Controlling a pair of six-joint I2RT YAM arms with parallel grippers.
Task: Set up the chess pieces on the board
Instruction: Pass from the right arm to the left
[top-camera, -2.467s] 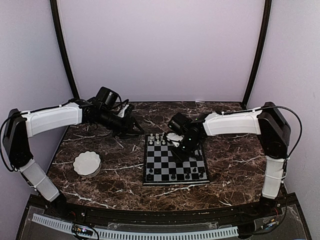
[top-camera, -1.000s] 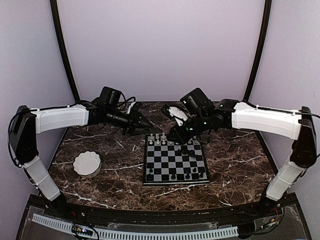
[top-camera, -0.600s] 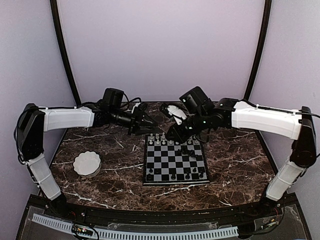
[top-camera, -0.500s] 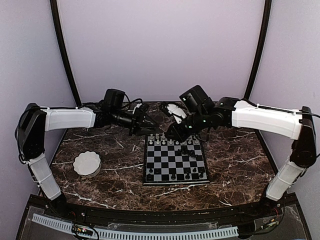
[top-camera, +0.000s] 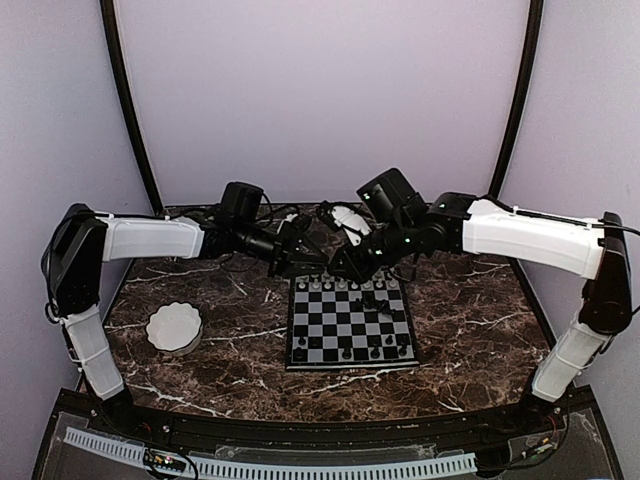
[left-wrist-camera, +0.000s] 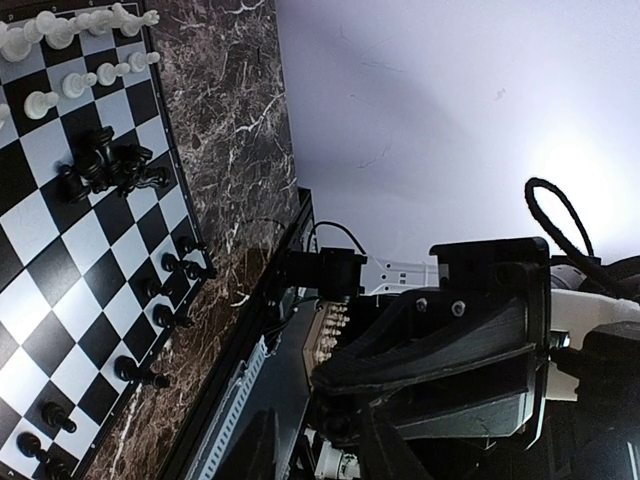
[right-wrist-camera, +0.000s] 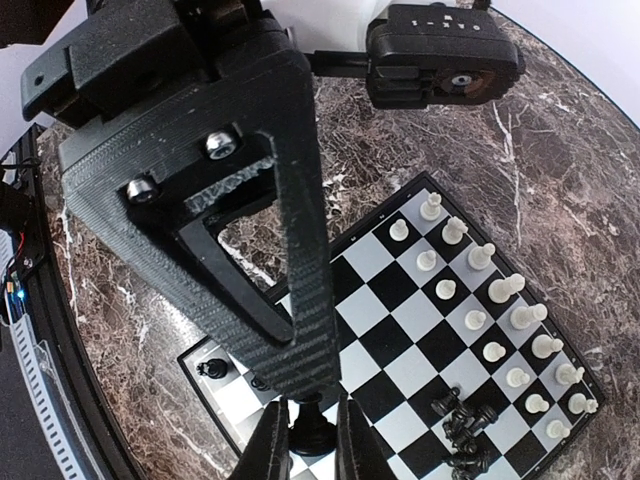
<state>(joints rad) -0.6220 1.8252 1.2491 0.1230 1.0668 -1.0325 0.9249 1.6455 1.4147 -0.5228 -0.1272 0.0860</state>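
The board (top-camera: 350, 325) lies mid-table, also visible in the left wrist view (left-wrist-camera: 60, 240) and the right wrist view (right-wrist-camera: 400, 290). White chess pieces (top-camera: 330, 285) line its far rows. Black pieces (top-camera: 345, 352) stand on the near row, and a small black heap (top-camera: 378, 297) lies toward the far right. Above the board's far edge my right gripper (top-camera: 340, 275) is shut on a black piece (right-wrist-camera: 313, 432) pinched between its fingertips (right-wrist-camera: 313, 445). My left gripper (top-camera: 298, 262) hovers off the far left corner, open (left-wrist-camera: 320, 455), with nothing between its fingers.
A white scalloped bowl (top-camera: 174, 327) sits on the marble at the left. The two wrists hang close together over the board's far edge. In the left wrist view the right arm's black wrist (left-wrist-camera: 450, 330) fills the lower right.
My left arm has reached rightward toward the board's far left corner, its jaws narrowing a little. The right gripper rose from the board earlier and has barely moved over the last second.
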